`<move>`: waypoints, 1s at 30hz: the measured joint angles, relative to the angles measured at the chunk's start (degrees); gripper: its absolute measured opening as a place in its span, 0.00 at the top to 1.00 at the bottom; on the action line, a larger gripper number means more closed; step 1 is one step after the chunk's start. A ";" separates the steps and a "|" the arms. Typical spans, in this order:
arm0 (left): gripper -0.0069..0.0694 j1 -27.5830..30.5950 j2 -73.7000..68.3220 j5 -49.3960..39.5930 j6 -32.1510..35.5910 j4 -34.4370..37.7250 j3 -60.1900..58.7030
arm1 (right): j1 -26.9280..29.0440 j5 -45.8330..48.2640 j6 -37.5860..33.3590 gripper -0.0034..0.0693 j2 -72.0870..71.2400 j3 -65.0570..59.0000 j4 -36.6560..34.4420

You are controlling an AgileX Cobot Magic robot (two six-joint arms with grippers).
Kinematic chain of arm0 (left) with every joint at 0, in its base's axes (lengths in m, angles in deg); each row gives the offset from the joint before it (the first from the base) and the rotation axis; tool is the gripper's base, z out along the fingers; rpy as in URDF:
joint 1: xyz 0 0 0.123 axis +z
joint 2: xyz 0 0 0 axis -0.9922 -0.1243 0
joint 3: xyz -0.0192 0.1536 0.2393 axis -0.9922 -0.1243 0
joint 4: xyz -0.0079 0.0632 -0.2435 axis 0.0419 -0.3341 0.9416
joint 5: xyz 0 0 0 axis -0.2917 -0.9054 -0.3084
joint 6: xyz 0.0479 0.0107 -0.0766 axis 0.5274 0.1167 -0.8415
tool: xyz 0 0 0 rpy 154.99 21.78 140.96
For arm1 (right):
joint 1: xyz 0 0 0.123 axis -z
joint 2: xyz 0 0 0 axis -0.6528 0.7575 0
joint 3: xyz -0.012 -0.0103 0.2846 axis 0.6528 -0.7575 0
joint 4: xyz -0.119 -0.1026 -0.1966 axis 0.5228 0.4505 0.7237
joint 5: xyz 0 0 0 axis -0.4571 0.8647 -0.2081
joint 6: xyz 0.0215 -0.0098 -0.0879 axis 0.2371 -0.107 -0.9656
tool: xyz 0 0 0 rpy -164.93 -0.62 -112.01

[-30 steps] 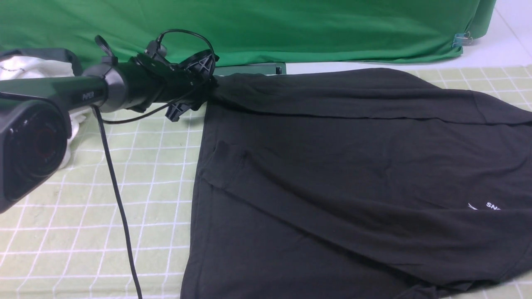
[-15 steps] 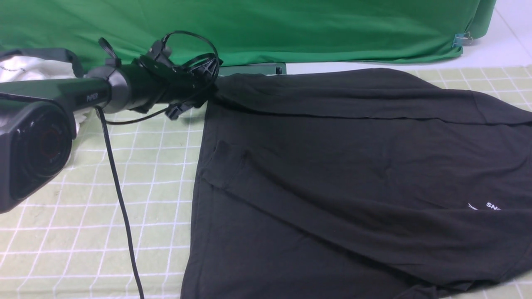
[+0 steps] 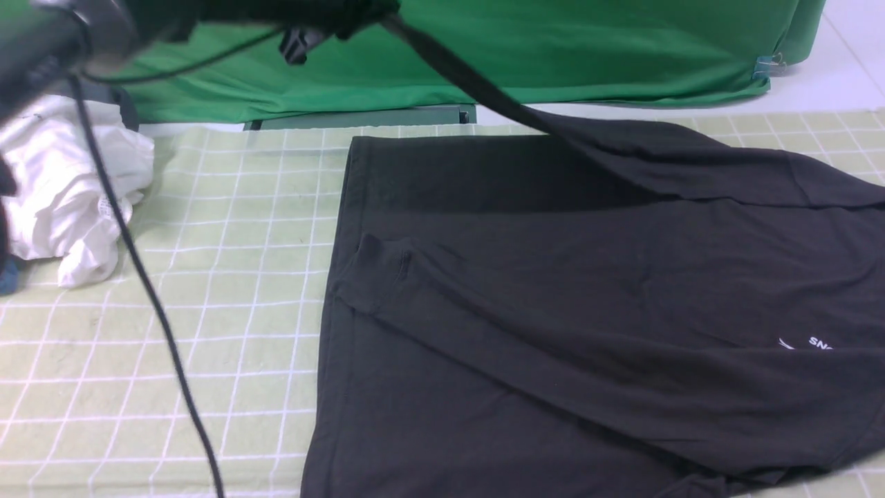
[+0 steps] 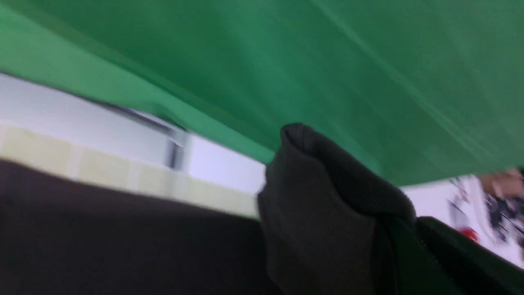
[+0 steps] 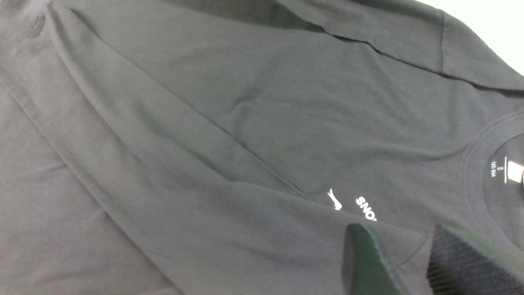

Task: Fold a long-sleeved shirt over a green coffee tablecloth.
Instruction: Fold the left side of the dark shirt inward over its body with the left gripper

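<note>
the left gripper [image 3: 366, 12] is blurred and cut off by the front view's top edge. the long-sleeved shirt [image 3: 553, 311] is cropped at the right and bottom edges, its white print [image 3: 809, 343] cut short.

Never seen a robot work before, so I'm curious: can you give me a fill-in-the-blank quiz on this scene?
The left claw holds one ____ of the long-sleeved shirt in the air. The crumpled garment beside the shirt is ____. The green coffee tablecloth carries a white ____ pattern.
Missing: sleeve; white; grid.
</note>
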 joint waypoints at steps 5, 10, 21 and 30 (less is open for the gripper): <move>0.89 0.00 5.18 -7.86 -1.32 -3.94 0.00 | 0.00 0.25 1.18 0.63 0.00 0.00 0.00; 0.89 -1.69 12.42 -14.71 -5.27 -16.50 -4.96 | 0.00 0.53 1.50 0.76 0.00 0.00 0.00; 0.89 -9.44 23.24 -6.47 -12.02 -26.92 -41.84 | 0.00 0.47 1.61 0.95 0.00 0.00 0.00; 0.88 -9.95 23.45 4.74 -12.62 -27.76 -54.54 | 0.00 -0.40 1.68 0.95 0.00 0.00 0.00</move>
